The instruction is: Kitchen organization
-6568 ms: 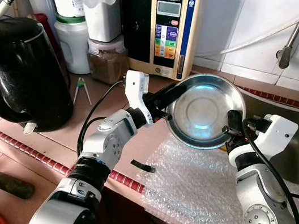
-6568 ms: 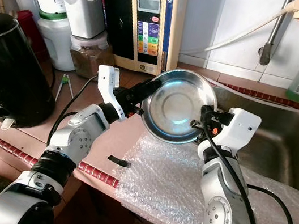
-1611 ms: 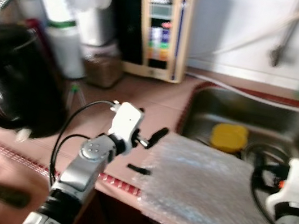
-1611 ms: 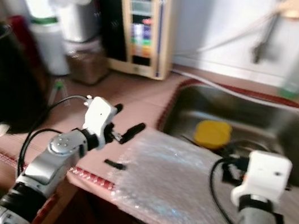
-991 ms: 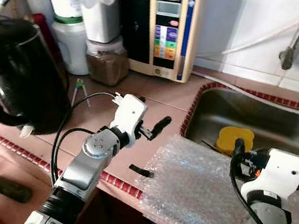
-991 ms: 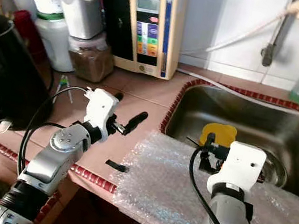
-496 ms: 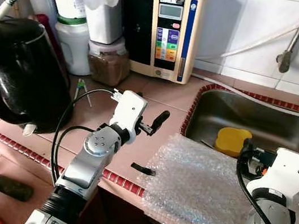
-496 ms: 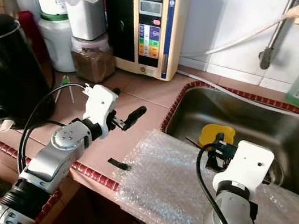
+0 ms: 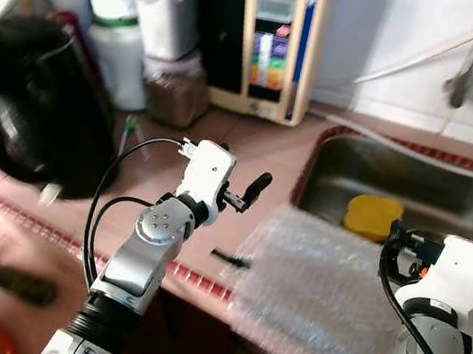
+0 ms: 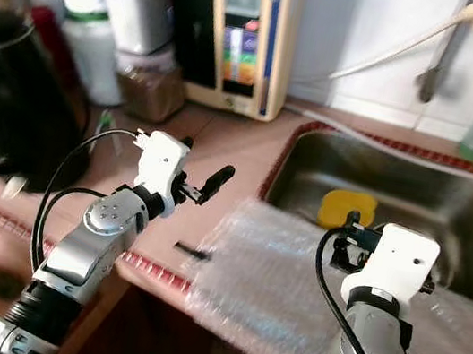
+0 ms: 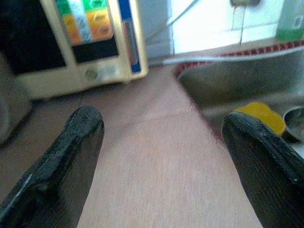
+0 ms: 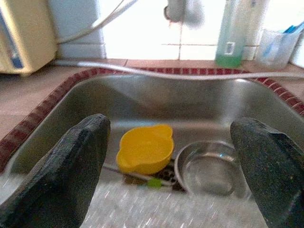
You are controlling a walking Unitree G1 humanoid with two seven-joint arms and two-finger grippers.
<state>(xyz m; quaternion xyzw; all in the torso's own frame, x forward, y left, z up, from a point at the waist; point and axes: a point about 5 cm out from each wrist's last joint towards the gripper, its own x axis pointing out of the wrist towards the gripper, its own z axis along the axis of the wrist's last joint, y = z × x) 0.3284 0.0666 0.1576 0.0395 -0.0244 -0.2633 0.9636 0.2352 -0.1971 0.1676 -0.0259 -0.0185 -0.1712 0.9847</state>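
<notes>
Since before: both arms let the bowl go and moved lower; the camera shook.
Steel bowl point(image 12: 209, 167): lies in the sink point(image 12: 156, 102), just beside the yellow bowl point(image 12: 144, 147), ahead of the right gripper point(image 12: 171, 156).
Room: red sink rim point(image 12: 57, 90) between counter point(image 11: 156, 161) and basin; bubble wrap point(image 9: 314, 308) covers the near edge.
Right gripper: fingers wide apart, holding nothing.
Left gripper point(image 11: 161, 142): spread wide over bare counter, holding nothing, near the water machine point(image 9: 273, 38).
</notes>
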